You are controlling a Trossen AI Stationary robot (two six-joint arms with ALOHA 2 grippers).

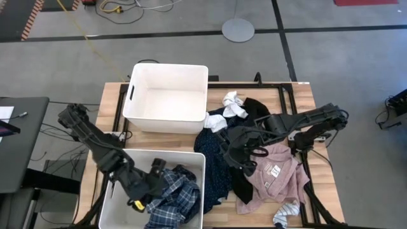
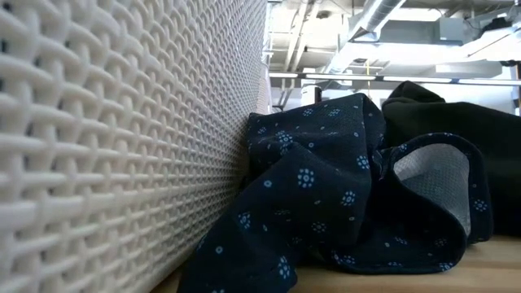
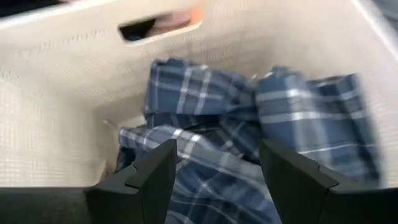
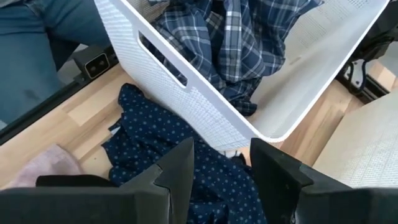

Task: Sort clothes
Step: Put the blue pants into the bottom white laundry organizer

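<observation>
Now the left gripper hangs inside the near bin, just above the plaid shirt that lies in it; its fingers are spread apart and hold nothing. The right gripper is over the pile on the table, above the navy dotted piece and beside the black piece; its fingers are also apart and empty. The pink shirt lies beside it, white socks lie near the far bin, and a striped sock lies at the near table edge.
</observation>
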